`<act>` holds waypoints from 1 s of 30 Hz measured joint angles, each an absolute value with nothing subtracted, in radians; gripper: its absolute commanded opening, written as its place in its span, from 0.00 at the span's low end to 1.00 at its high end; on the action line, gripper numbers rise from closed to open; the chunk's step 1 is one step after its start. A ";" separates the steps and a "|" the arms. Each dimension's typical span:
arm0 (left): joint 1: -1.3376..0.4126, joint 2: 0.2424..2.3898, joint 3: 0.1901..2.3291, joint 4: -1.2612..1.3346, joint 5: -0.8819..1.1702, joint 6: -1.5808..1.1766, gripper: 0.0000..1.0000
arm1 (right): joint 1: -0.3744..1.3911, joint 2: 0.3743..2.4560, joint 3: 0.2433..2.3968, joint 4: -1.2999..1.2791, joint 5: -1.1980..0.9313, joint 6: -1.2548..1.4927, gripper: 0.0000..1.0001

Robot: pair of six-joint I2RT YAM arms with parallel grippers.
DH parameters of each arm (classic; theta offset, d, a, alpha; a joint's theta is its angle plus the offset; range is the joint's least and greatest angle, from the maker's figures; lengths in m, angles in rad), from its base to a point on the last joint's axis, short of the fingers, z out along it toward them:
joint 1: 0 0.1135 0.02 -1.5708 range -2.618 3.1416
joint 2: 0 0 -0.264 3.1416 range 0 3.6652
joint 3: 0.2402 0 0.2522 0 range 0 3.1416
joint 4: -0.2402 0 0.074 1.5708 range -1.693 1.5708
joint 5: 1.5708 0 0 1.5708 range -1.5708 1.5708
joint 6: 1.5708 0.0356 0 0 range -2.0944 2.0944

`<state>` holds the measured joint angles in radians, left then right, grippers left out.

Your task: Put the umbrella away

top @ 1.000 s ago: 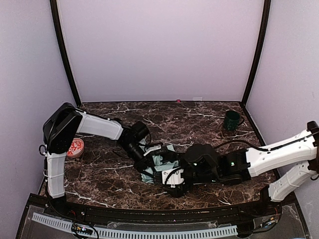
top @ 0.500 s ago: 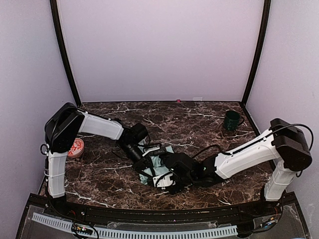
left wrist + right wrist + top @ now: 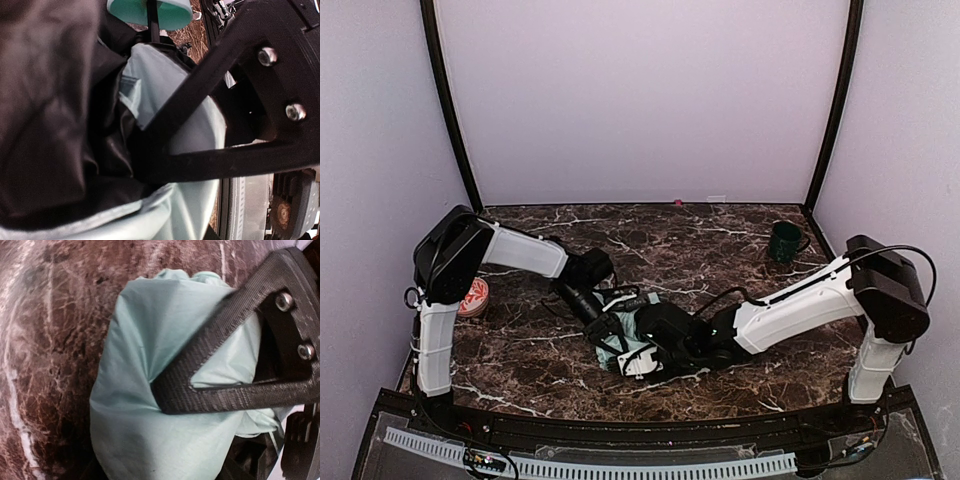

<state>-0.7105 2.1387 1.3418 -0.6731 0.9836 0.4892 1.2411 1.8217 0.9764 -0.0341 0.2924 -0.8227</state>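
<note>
The umbrella lies folded on the dark marble table, near the front middle, as a bundle of pale mint fabric with black lining. My left gripper comes in from the left and is shut on the umbrella's bunched cloth. In the left wrist view one finger crosses the mint fabric, with the mint handle and thin shaft above it. My right gripper reaches in from the right. Its visible finger presses a crease into the mint canopy; the other finger is hidden under the cloth.
A dark green mug stands at the back right of the table. A red-and-white round thing sits at the left edge by the left arm. A small pink thing lies against the back wall. Lilac walls enclose the table.
My right arm has stretched left and brought its gripper down onto the umbrella, and its jaws have narrowed onto the fabric. The left gripper has stayed on the umbrella.
</note>
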 measured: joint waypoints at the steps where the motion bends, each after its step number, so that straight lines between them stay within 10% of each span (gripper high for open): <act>1: -0.710 2.140 1.342 -0.679 0.987 0.489 0.32 | 1.240 1.829 0.982 -0.038 0.295 -0.817 0.38; 5: -0.709 2.145 1.348 -0.696 0.995 0.490 0.56 | 1.235 1.837 1.000 -0.044 0.305 -0.807 0.23; 8: -0.710 2.138 1.361 -0.714 0.997 0.488 0.97 | 1.230 1.832 1.013 -0.066 0.289 -0.797 0.17; 30: -0.678 1.263 0.856 -0.171 0.506 0.341 0.90 | 1.146 1.835 1.173 -0.283 -0.067 -0.534 0.07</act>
